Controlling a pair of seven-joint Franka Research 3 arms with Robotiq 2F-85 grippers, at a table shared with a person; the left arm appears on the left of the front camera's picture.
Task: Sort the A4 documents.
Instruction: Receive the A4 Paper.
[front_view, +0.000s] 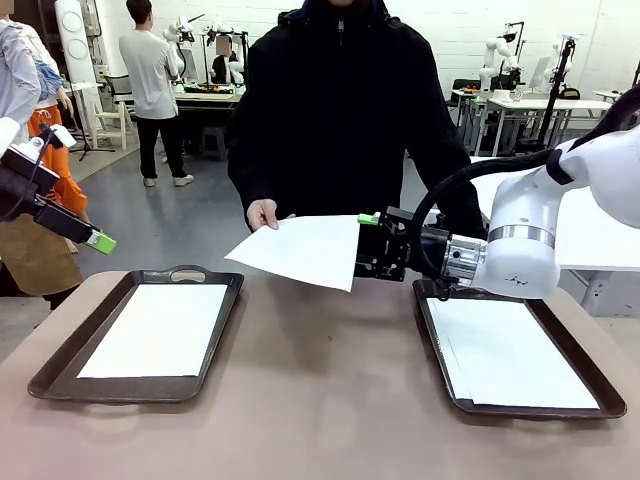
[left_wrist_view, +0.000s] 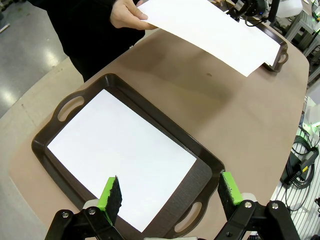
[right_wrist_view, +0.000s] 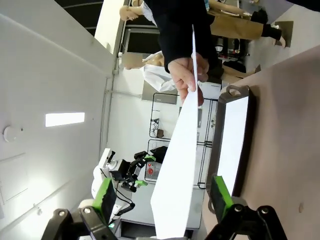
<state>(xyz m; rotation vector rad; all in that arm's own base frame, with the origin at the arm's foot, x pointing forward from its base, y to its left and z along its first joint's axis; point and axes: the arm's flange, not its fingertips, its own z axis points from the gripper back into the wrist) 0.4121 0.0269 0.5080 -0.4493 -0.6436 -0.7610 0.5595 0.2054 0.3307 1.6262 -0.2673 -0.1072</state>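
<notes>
The held A4 document (front_view: 305, 250) hung above the surface's far middle, one corner pinched in the person's hand (front_view: 262, 213). Its opposite edge ran between my right jaws (front_view: 366, 246), which stood spread on either side of it; I could not tell whether a pad touched it. In my right wrist view the sheet's near end was cut off at the bottom edge. More A4 documents lay flat in the left tray (front_view: 60, 365) and the right tray (front_view: 575, 350). My left jaws (left_wrist_view: 170, 196) hovered spread over the left tray's sheet (left_wrist_view: 120, 155), holding nothing.
</notes>
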